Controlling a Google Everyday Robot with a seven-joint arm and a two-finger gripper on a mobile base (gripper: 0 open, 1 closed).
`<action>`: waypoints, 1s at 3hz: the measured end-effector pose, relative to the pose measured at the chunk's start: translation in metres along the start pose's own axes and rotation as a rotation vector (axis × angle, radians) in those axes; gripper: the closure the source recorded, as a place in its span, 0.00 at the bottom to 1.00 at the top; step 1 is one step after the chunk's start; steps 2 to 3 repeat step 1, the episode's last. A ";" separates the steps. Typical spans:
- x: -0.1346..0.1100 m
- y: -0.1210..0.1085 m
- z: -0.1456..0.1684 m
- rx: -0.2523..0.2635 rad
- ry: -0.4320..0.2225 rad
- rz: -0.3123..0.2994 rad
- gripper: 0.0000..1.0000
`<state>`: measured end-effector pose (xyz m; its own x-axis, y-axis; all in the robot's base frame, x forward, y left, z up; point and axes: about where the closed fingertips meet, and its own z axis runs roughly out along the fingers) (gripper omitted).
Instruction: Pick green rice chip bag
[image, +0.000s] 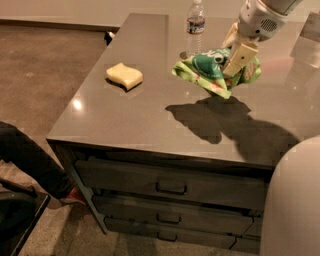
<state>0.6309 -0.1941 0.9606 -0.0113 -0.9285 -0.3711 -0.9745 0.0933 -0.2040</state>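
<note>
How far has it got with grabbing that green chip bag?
Done: the gripper, over the far right of the table, is clamped on the green rice chip bag, which hangs clear of the surface, its shadow separate below. In hand: holding it aloft. Left: little, perhaps raising it further. The sponge and water bottle sit apart.

The green rice chip bag (207, 70) is light green and crinkly, with a dark green round logo, white letters and orange-pink patches. It hangs crumpled in the air above the grey tabletop (125, 115), its corners drooping. The gripper (233, 59), near the top right, pinches the bag's right side.
</note>
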 end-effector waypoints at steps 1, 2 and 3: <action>-0.003 -0.009 0.003 0.030 -0.011 -0.001 1.00; -0.003 -0.009 0.003 0.030 -0.011 -0.001 1.00; -0.003 -0.009 0.003 0.030 -0.011 -0.001 1.00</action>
